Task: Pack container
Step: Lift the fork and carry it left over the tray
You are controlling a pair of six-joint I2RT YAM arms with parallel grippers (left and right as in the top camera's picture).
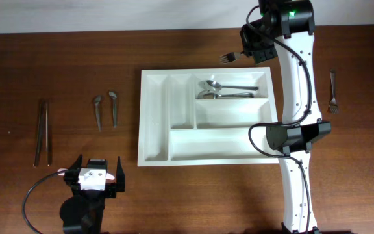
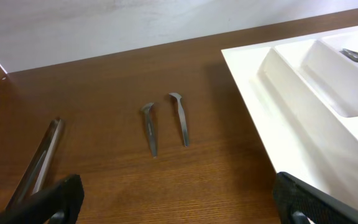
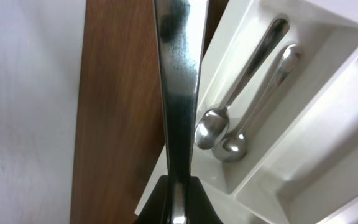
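The white cutlery tray (image 1: 174, 140) lies mid-table, with two spoons (image 1: 229, 90) in its far right compartment; they also show in the right wrist view (image 3: 241, 118). My right gripper (image 1: 255, 51) is shut on a fork (image 1: 228, 57) and holds it above the tray's far edge, tines pointing left; its handle (image 3: 178, 81) runs up the right wrist view. My left gripper (image 1: 96, 175) is open and empty near the front left, its fingers at the lower corners of the left wrist view (image 2: 179, 202). The tray also shows at the right of the left wrist view (image 2: 272, 112).
Two small utensils (image 1: 106, 109) lie left of the tray, also in the left wrist view (image 2: 166, 121). Two long knives (image 1: 43, 130) lie at the far left. Another fork (image 1: 333, 91) lies at the far right, beyond the right arm.
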